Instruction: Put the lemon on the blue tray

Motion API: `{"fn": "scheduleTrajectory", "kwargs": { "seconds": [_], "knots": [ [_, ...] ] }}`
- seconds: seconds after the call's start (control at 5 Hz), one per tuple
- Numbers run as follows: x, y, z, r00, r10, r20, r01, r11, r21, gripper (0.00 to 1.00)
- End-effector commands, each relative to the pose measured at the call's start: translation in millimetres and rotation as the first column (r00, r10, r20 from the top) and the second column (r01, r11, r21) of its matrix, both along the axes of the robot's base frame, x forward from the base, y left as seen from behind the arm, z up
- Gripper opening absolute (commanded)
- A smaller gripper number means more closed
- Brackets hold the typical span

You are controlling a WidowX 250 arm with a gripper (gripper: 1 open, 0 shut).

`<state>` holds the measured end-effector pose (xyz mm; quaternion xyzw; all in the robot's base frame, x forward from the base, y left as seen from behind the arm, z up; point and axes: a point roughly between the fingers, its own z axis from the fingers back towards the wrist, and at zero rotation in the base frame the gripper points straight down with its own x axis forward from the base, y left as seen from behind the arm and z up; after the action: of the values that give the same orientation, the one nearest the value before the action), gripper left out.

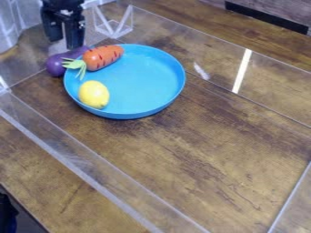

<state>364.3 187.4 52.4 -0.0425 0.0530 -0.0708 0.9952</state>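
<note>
While the lemon (94, 93) lies on the blue tray (152, 77), the hand (62, 36) is half cropped.

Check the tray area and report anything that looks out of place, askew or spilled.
Nothing is spilled or damaged. One small oddity: the carrot lies across the far-left rim of the blue tray, its green top hanging outside toward the purple vegetable on the table. The lemon sits fully inside the tray, near its left edge.

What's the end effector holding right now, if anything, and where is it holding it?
Nothing. The end effector is open and empty at the back left, apart from the lemon, which lies on the blue tray.
</note>
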Motion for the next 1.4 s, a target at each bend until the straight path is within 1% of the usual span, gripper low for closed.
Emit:
{"fn": "scheduleTrajectory", "kwargs": {
  "seconds": [0.0, 0.2, 0.6, 1.0, 1.2],
  "knots": [
    [6.7, 10, 16.5, 0.998, -0.023, 0.064, 0.020, 0.999, 0.037, 1.00],
    [6.6, 8, 11.5, 0.996, -0.054, 0.067, 0.053, 0.998, 0.026, 1.00],
    [11.5, 5, 36.5, 0.991, -0.115, 0.072, 0.115, 0.993, 0.004, 1.00],
    [5.2, 4, 22.1, 0.992, -0.114, 0.054, 0.114, 0.993, -0.001, 1.00],
    [13.0, 5, 24.4, 0.992, -0.119, 0.052, 0.119, 0.993, -0.007, 1.00]
  ]
}}
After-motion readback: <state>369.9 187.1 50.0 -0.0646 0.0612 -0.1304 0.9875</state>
